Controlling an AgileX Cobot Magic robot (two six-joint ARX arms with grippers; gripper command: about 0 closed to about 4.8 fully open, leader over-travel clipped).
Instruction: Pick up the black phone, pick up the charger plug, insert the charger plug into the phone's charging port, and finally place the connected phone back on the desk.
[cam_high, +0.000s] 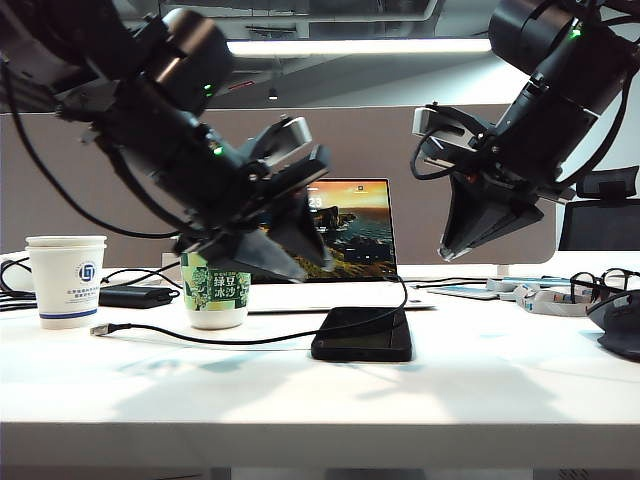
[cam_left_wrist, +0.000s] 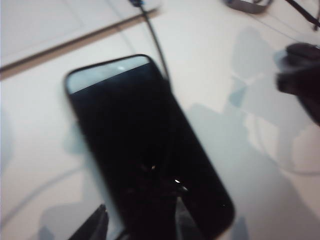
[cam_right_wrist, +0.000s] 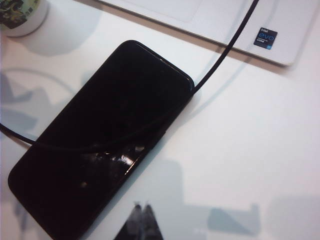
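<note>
Low in the exterior frame's middle, the black phone (cam_high: 362, 335) lies unpicked on the tabletop (cam_high: 300, 390); left gripper (cam_high: 300, 262), jaws partly spread, must descend around it, while right gripper (cam_high: 447, 250) hangs upper right, jaws shut

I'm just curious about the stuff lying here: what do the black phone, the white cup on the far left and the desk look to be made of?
The black phone: probably glass-fronted, glossy; it mirrors light spots. The white cup: likely paper, matte, with a rolled rim and printed logo. The desk: smooth white laminate or similar, faintly shiny; it shows soft reflections and shadows.
</note>
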